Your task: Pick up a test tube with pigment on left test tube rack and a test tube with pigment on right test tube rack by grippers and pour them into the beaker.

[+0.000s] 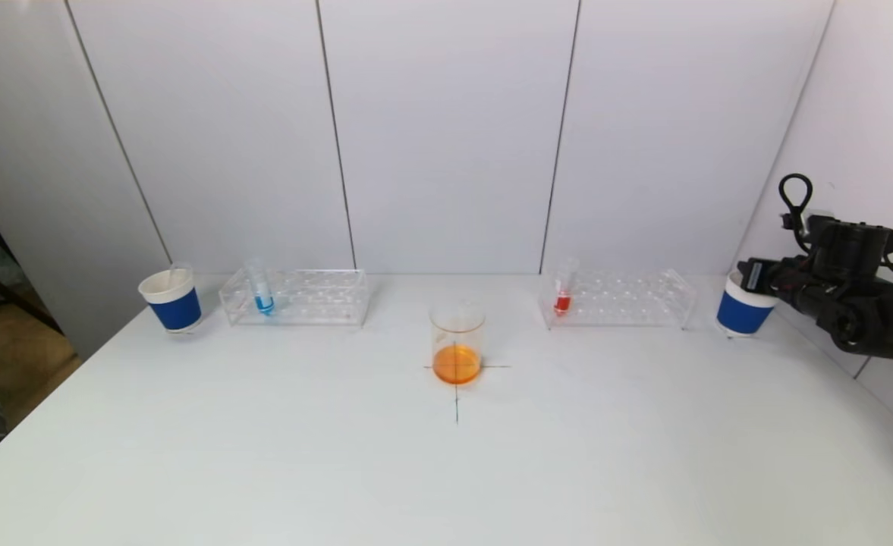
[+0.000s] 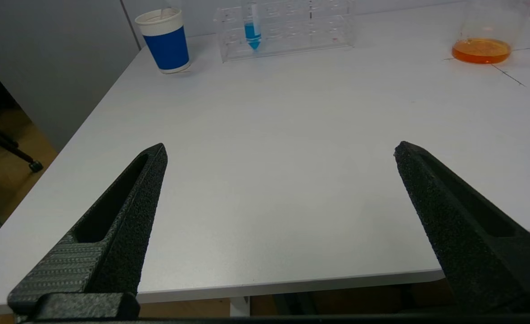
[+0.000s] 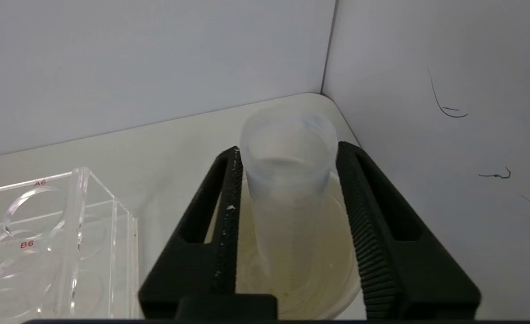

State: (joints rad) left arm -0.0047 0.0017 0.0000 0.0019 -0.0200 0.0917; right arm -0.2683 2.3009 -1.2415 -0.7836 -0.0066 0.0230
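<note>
The white table [image 1: 264, 455] spreads before me with two clear racks, two blue paper cups and one beaker on it. The left test tube rack [image 1: 317, 297] holds one tube of blue pigment [image 1: 262, 292]; the right test tube rack [image 1: 628, 299] holds one tube of red pigment [image 1: 563, 292]. Between them, on a drawn cross, stands the beaker [image 1: 457, 341] with orange liquid already in its bottom, so I judge some pouring is done.

My right gripper [image 3: 287, 150] is at the far right of the table over the right blue cup [image 1: 740, 309], with an empty test tube [image 3: 287, 180] standing between my fingers [image 3: 228, 193] and reaching down into the cup. A sliver of gap shows beside the tube, so I judge I am letting it go here. My left gripper [image 2: 280, 150] hangs over the near left edge, fingers wide apart, holding nothing. The left blue cup [image 1: 173, 299] also seems to hold one pale tube, though I cannot be sure.

One blue and one red tube are left to pour.
</note>
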